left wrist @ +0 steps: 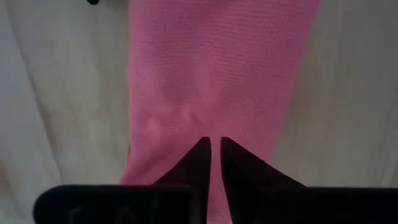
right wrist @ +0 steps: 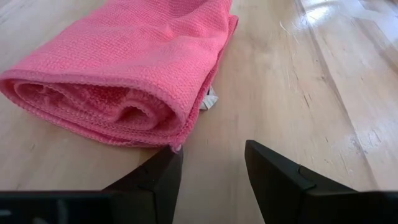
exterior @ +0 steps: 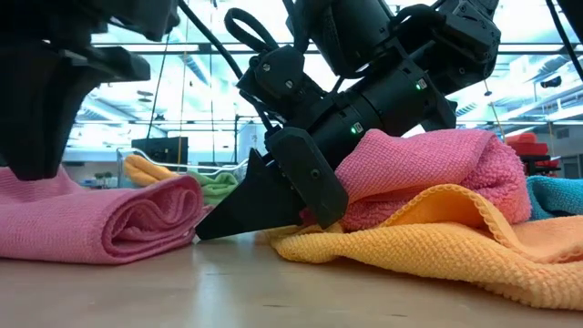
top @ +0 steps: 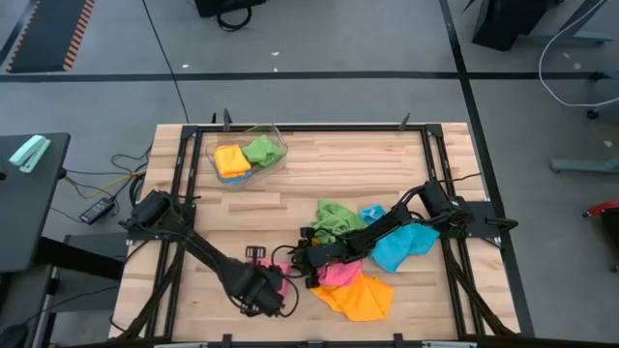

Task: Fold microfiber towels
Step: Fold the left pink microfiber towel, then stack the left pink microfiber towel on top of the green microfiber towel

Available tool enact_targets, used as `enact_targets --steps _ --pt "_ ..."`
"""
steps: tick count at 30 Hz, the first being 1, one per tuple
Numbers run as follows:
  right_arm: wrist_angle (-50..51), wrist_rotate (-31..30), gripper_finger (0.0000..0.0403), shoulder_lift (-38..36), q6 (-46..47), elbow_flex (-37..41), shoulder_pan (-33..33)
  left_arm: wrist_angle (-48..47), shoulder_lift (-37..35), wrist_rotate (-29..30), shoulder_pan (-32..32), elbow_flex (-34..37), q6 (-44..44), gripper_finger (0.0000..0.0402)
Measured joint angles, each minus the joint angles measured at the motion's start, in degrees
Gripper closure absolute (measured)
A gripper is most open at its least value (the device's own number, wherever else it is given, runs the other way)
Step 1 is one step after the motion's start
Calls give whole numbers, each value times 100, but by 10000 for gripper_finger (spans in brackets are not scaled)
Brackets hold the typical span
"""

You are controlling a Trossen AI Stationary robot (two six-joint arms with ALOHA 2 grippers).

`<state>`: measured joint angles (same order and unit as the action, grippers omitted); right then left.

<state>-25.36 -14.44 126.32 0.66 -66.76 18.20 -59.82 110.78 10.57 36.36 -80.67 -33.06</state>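
Left claw (top: 274, 302) sits low at the counter's (top: 319, 169) near edge, its fingers (left wrist: 200, 163) pressed almost together, tips on the folded pink towel (right wrist: 118, 68); whether they pinch any fabric cannot be told. Right claw (right wrist: 211, 163) hangs just beside that towel's rolled end, fingers spread and holding nothing. Behind it lies a heap: another pink towel (exterior: 428, 173) atop an orange-yellow one (exterior: 428, 239), with a blue (top: 406, 244) and a green (top: 337, 218) towel nearby. A clear bin (top: 279, 147) at the far side holds more cloths.
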Motion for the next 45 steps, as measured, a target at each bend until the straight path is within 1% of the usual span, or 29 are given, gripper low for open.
enact_targets --steps 3,8,12,15,18,20,24,29,30,33,36,38,39,41,43,45 --pt "0 0 217 0 0 0 0 -176 -2 173 58 6 -96 338" --pt "0 0 217 0 0 0 0 -421 2 222 3 272 -243 270" --pt "0 0 217 0 1 0 0 -337 2 215 -72 736 -300 227" --pt "-1 0 217 0 1 0 0 74 1 -78 -134 1042 -447 212" --pt "-5 0 217 0 1 0 0 417 -35 -294 -143 1120 -384 207" --pt "-9 0 217 0 1 0 0 320 -15 -288 -134 1033 -395 206" --pt "-7 0 217 0 1 0 0 -248 22 -384 -131 580 -484 215" --pt "18 0 217 -2 -33 0 0 -296 15 -287 -57 14 -114 229" --pt "61 0 217 -27 -74 -2 1 -287 15 -235 -38 -51 -89 231" --pt "629 -8 217 -315 -206 6 58 -127 15 40 53 -106 -23 235" --pt "1133 -177 217 -695 -288 12 160 127 15 323 187 -106 86 236" --pt "1248 -246 217 -822 -535 -7 284 150 22 562 261 -106 118 235" --pt "1264 -361 217 -822 -735 -6 379 82 22 705 290 -106 115 235" --pt "1292 -782 217 -764 -1117 4 640 -81 22 983 344 -106 28 235" --pt "1282 -1282 217 -708 -1378 4 896 -117 22 1132 380 -11 -54 238" --pt "1265 -1525 217 -706 -1557 -4 1069 -121 22 1208 389 152 -61 242"
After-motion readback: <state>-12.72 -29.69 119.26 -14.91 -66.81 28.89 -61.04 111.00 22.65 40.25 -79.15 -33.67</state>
